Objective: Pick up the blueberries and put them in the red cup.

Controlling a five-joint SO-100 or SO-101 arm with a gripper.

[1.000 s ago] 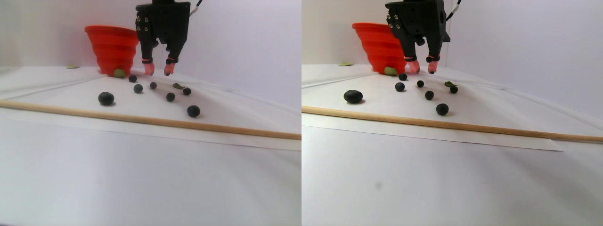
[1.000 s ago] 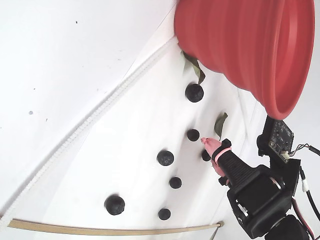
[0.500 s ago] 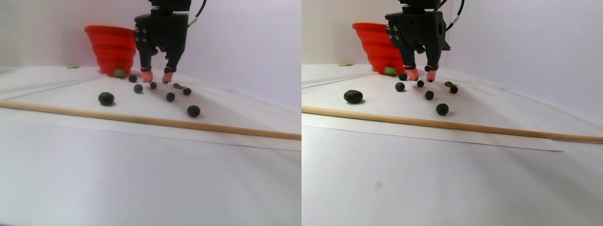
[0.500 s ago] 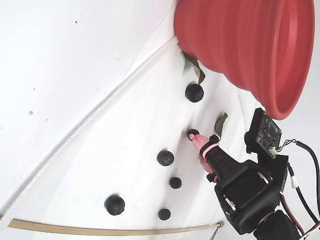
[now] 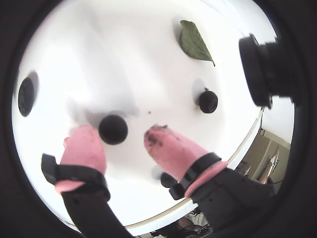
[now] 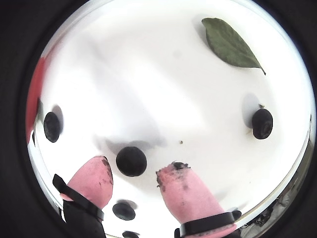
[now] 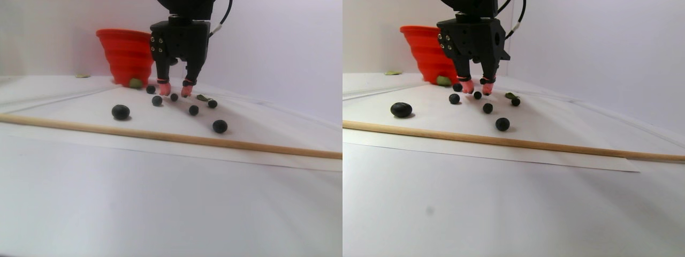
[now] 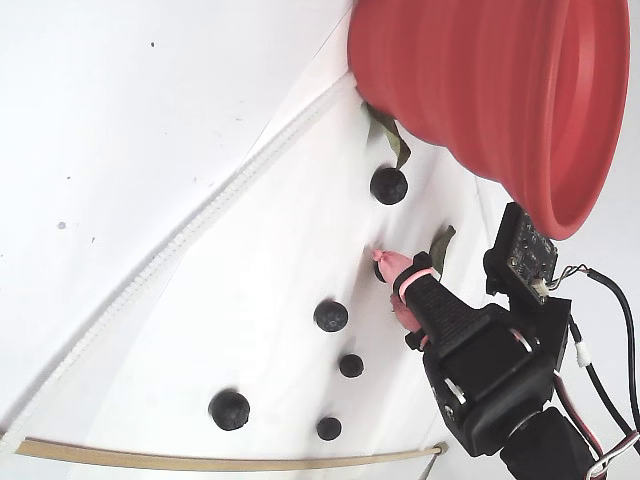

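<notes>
where a wrist view looks down, the black claw with pink rubber-tipped fingers (image 5: 130,140) stands parted around one small round dark blueberry (image 5: 113,129), not pressing it. in another wrist view that berry (image 6: 131,161) sits between the pink fingertips (image 6: 95,178) on the white tabletop (image 6: 163,74), a flat green leaf (image 6: 229,43) well apart. in the stereo pair view the large ridged red plastic cup (image 7: 127,55) stands behind the claw (image 7: 174,90). in the fixed view the cup (image 8: 480,90) looms above scattered berries.
</notes>
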